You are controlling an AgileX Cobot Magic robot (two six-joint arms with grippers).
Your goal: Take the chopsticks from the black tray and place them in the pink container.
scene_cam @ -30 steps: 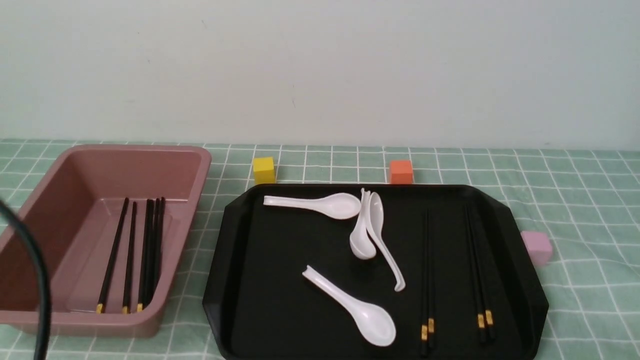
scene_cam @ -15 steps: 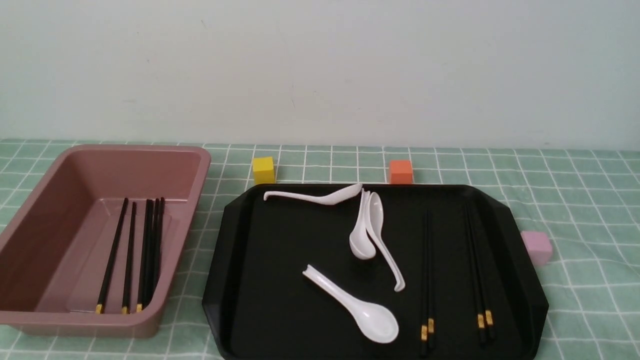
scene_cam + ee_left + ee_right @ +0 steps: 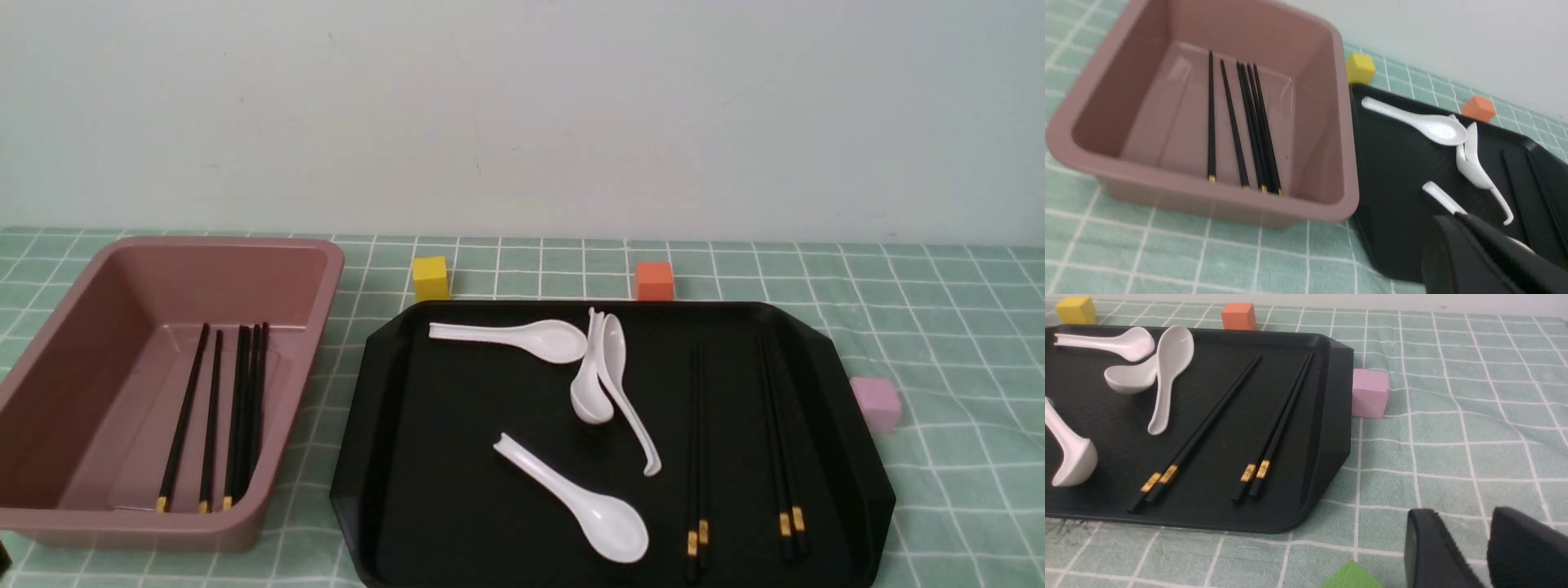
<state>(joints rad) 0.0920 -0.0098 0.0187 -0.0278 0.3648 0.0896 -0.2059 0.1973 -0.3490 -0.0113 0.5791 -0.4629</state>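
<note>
Two pairs of black chopsticks with gold bands lie in the right part of the black tray (image 3: pixel 392 457), a left pair (image 3: pixel 696 441) and a right pair (image 3: pixel 780 433). The right wrist view shows these pairs too (image 3: pixel 1208 420) (image 3: pixel 1282 416). Several more chopsticks (image 3: pixel 216 416) lie side by side on the floor of the pink container (image 3: pixel 326 278), left of the tray. My left gripper (image 3: pixel 1453 216) is shut and empty, held up in front of the pink container. My right gripper (image 3: pixel 1466 512) is open over bare cloth, right of the tray. Neither gripper shows in the front view.
Several white soup spoons (image 3: pixel 522 335) (image 3: pixel 608 367) (image 3: pixel 580 498) lie in the tray's left and middle. A yellow cube (image 3: pixel 430 278) and an orange cube (image 3: pixel 654 280) stand behind the tray. A pale pink cube (image 3: pixel 876 402) touches its right edge. A green block (image 3: pixel 1351 577) sits near my right gripper.
The left arm's black cable has left the front view at the left edge. The far-left spoon tipped onto its side, then settled flat again.
</note>
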